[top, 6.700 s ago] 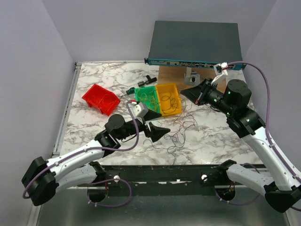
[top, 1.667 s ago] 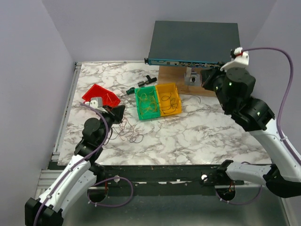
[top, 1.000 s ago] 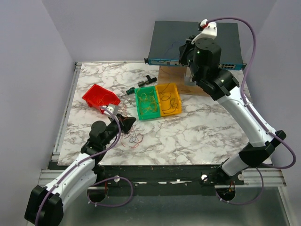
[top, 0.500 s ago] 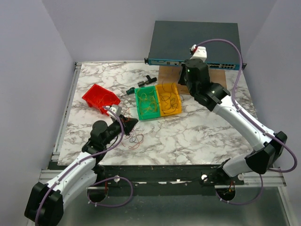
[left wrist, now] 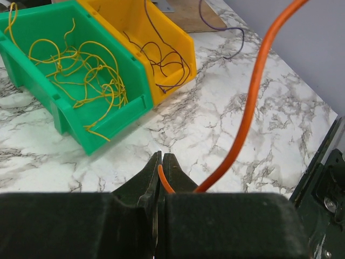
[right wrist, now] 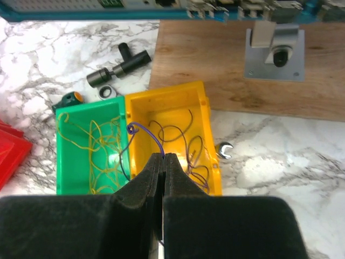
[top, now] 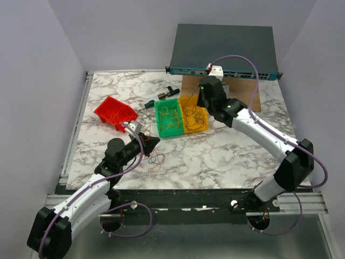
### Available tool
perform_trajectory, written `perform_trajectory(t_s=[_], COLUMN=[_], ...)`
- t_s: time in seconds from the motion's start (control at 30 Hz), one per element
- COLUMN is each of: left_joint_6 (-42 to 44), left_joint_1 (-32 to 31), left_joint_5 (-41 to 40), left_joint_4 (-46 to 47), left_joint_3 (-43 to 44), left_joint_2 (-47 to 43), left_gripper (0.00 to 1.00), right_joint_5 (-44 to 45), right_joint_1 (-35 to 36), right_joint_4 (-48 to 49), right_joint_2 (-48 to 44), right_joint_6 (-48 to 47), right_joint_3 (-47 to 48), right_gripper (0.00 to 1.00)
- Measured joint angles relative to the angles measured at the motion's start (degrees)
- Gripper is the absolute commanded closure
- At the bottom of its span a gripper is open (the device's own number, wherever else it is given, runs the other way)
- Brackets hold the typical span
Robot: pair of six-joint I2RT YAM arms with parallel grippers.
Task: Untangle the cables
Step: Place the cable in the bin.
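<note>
My left gripper [top: 153, 142] is held above the marble table, left of centre. In the left wrist view, the left gripper [left wrist: 161, 157] is shut on an orange cable [left wrist: 250, 108] that arcs up and to the right. A small tangle of red and dark cables [top: 155, 161] lies on the marble beside it. My right gripper [right wrist: 163, 156] hovers over the yellow bin [right wrist: 167, 90], shut on a dark purple cable [right wrist: 145, 131] whose curled end hangs over the bin's left rim. Other purple cables lie in the yellow bin; yellow cables [right wrist: 97, 145] fill the green bin [right wrist: 89, 108].
A red bin [top: 110, 110] lies tipped at the left. Behind the bins are a black pipe fitting [top: 171, 90], a wooden board [top: 245, 97] with a metal bracket [right wrist: 273, 46], and a network switch [top: 223, 51]. A small wrench [right wrist: 223, 150] lies right of the yellow bin.
The right arm has swung down from high at the back to just over the yellow bin, carrying the purple cable. The left gripper has edged slightly right, still holding the orange cable.
</note>
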Motion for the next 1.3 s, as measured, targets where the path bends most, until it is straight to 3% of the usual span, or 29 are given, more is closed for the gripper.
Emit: perform_trajectory(t_s=[0.23, 0.7, 1.17, 1.3], left_joint_6=[0.98, 2.23, 2.75, 2.89], left_joint_1=[-1.03, -2.03, -2.97, -2.97], left_joint_5=[-0.04, -0.7, -1.31, -1.33], left_joint_4=[-0.87, -1.33, -1.38, -1.38], left_joint_3=[0.11, 1.09, 1.2, 1.2], left_joint_2=[0.11, 1.81, 1.99, 1.99], left_gripper=[1.0, 1.0, 1.0, 1.0], right_joint_5=[0.87, 7.37, 6.49, 6.23], right_joint_1=[0.0, 0.0, -2.29, -3.06], right_joint_4=[3.65, 9.4, 12.52, 12.28], right_joint_2=[9.03, 17.25, 33.53, 33.59], right_joint_6=[-2.64, -5.79, -4.04, -3.02], right_joint_3=[6.86, -1.86, 4.63, 4.66], right_gripper=[0.99, 0.99, 0.99, 0.83])
